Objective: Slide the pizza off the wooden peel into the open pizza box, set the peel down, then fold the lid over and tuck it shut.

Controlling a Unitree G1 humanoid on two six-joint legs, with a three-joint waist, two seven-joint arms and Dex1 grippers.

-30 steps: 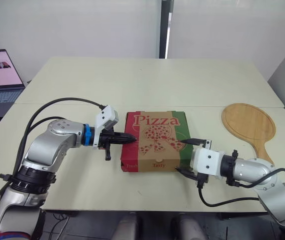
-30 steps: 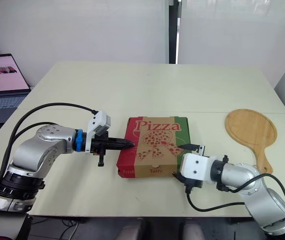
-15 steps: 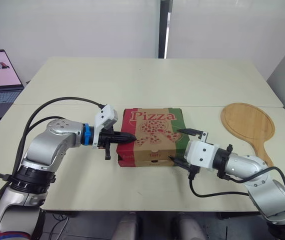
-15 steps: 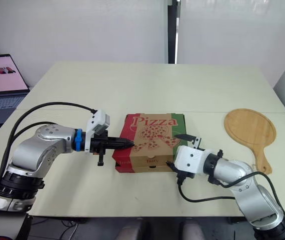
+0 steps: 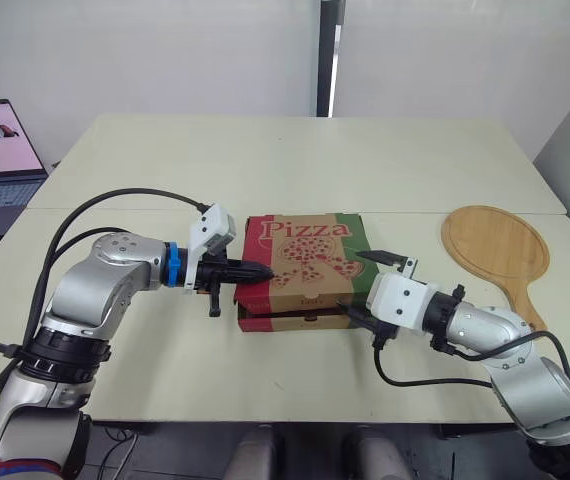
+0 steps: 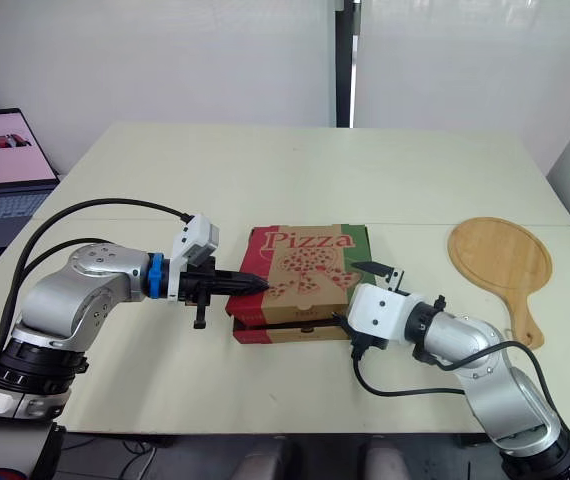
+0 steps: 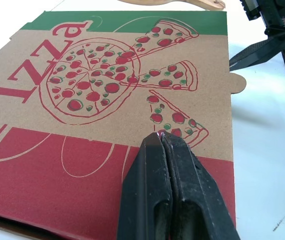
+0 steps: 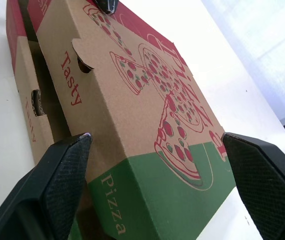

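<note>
Pizza box [image 5: 303,268] sits mid-table [image 5: 295,160], lid down, front flap facing near (right wrist view shows it raised above the front wall). Left hand [image 5: 260,271] reaches in from the left, fingers pressed together, tips on the lid. Right hand [image 5: 370,290] is spread open at the box's near right corner. Peel [image 5: 497,245] lies right, handle pointing near.

Pizza box lid [image 5: 305,258]: "Pizza". Front flap [image 8: 82,95]: "Tasty". Green side flap [image 8: 147,200]: "Pizza".

The cream table [image 5: 295,160] has a seam running across its middle. On the near half, at centre, lies the pizza box [image 5: 305,262], lid lowered, front flap raised above the base's front wall. At right lies the peel [image 5: 496,245], flat, well apart from the box.
</note>
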